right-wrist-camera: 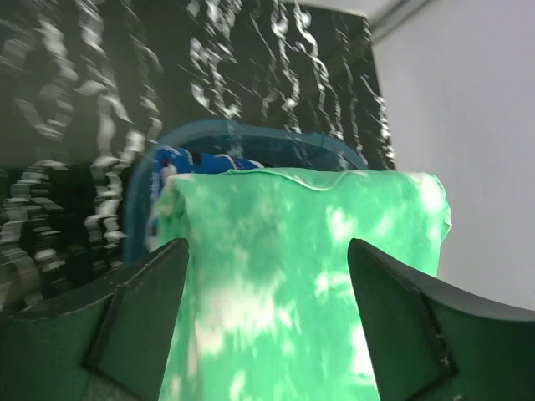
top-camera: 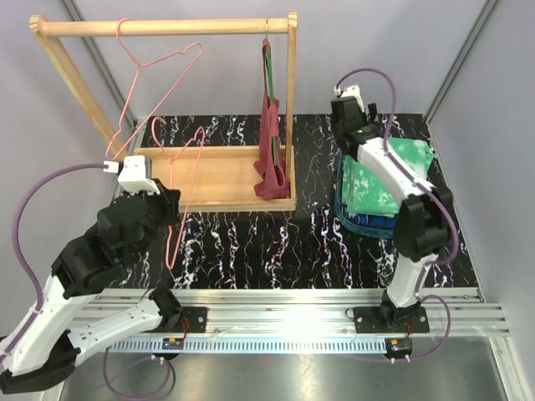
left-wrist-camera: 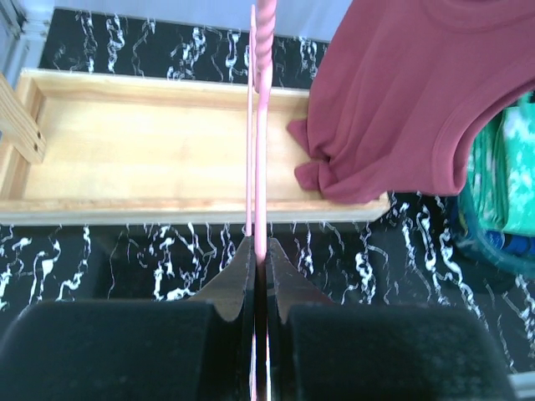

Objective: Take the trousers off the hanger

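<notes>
The bright green trousers (top-camera: 380, 180) lie folded on top of a stack at the right. The blue pair (top-camera: 374, 222) shows under them, and its edge shows in the right wrist view (right-wrist-camera: 209, 161). My right gripper (top-camera: 353, 134) is open just above the far end of the green trousers (right-wrist-camera: 292, 276), one finger on each side and nothing held. My left gripper (top-camera: 171, 200) is shut on the wire of a bare pink hanger (top-camera: 188, 159), which runs up between its jaws in the left wrist view (left-wrist-camera: 261, 125). The left gripper (left-wrist-camera: 260, 246) is in front of the rack's base.
A wooden rack (top-camera: 167, 27) with a tray base (left-wrist-camera: 150, 142) stands at the back left. A second bare pink hanger (top-camera: 159, 58) hangs on its rod. A maroon top (top-camera: 272, 142) hangs on a green hanger at its right end. The trousers sit in a teal basket (right-wrist-camera: 251, 134).
</notes>
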